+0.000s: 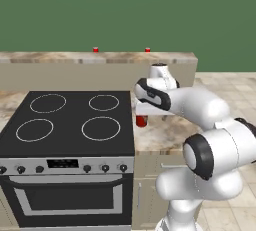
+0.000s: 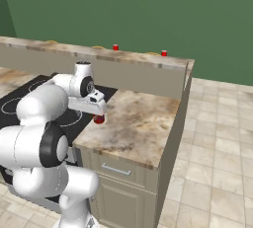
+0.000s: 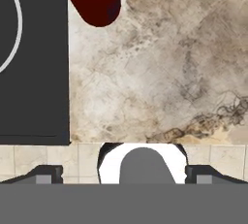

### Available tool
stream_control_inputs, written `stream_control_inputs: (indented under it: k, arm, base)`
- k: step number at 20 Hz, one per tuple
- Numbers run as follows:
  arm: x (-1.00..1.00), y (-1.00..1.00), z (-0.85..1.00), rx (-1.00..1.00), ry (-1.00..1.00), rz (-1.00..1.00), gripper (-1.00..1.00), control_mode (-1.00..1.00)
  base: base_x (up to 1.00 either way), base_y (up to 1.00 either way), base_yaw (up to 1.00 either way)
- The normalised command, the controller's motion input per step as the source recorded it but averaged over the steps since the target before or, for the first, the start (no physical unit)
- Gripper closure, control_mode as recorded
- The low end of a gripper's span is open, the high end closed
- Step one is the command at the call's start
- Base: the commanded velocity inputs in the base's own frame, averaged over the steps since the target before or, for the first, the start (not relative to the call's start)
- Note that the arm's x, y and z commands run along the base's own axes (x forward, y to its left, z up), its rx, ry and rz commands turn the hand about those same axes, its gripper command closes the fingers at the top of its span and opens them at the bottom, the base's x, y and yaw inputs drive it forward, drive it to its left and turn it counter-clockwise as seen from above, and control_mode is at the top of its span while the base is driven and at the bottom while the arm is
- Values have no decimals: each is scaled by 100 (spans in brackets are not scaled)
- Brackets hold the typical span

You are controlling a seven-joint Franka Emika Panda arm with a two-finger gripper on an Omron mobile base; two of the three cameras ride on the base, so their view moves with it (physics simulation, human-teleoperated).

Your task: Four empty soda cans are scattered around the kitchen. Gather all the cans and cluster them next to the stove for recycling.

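One red soda can [image 1: 141,121] [image 2: 99,119] stands upright on the tan counter, just right of the black stove [image 1: 70,122] [image 2: 29,104]. My gripper [image 1: 143,114] [image 2: 98,113] hovers above the counter, off to the can's side, open and holding nothing. In the hand view the can [image 3: 94,0] sits at the top edge, beside the stove [image 3: 34,72], well away from my gripper [image 3: 124,174], whose fingertips [image 3: 48,173] stand wide apart. Two more soda cans [image 1: 95,50] [image 1: 147,50] stand on the raised back ledge, also seen from the right as cans [image 2: 115,47] [image 2: 164,53].
The counter [image 2: 138,123] ends at a front edge above a drawer [image 2: 116,169] and at a right edge over the tiled floor [image 2: 217,163]. A raised ledge [image 1: 120,58] runs along the back in front of the green wall.
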Motion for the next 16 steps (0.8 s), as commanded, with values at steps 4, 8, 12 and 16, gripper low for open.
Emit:
stream_control_inputs:
  k: [4,8,12,16]
  arm:
    - [-36,0,15,0,20,0,-100,-100]
    - [-32,0,14,0,24,0,-100,-100]
    - [-34,0,18,0,26,0,-100,-100]
    - [-44,0,7,0,7,0,-100,-100]
  base:
    - [0,0,0]
    - [0,0,0]
    - [0,0,0]
    - [0,0,0]
